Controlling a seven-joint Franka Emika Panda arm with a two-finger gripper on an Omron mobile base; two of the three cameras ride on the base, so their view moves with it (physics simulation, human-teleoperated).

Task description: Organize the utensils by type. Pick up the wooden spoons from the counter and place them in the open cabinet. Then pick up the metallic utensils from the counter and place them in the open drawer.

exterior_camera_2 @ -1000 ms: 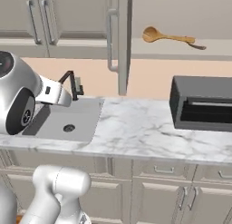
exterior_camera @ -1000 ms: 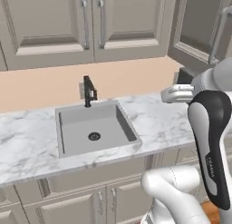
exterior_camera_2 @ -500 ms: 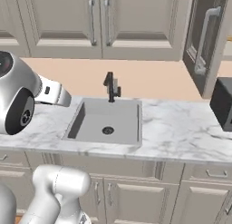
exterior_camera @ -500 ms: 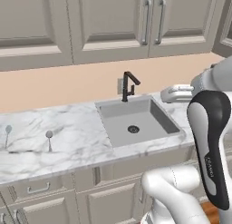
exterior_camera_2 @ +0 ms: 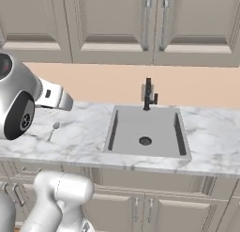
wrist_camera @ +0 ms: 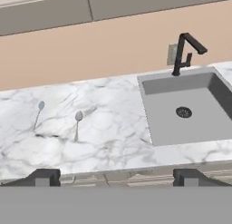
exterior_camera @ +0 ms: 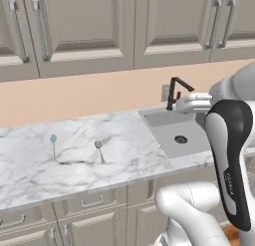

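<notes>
Two metallic utensils lie on the white marble counter, left of the sink. One is a pale teal spoon. The other, a silver-grey spoon, lies just right of it. My gripper hangs above the counter's front edge and short of both spoons. It is open, its dark fingertips set wide apart with nothing between them. The wooden spoons, the open cabinet and the open drawer are out of view.
A grey sink with a black faucet sits in the counter right of the spoons. Closed upper cabinets line the wall above. Closed drawer fronts run below the counter.
The base has driven left, so the whole picture has shifted right. The sink now sits to the right and both metallic spoons have come into view. The gripper has stayed open.
</notes>
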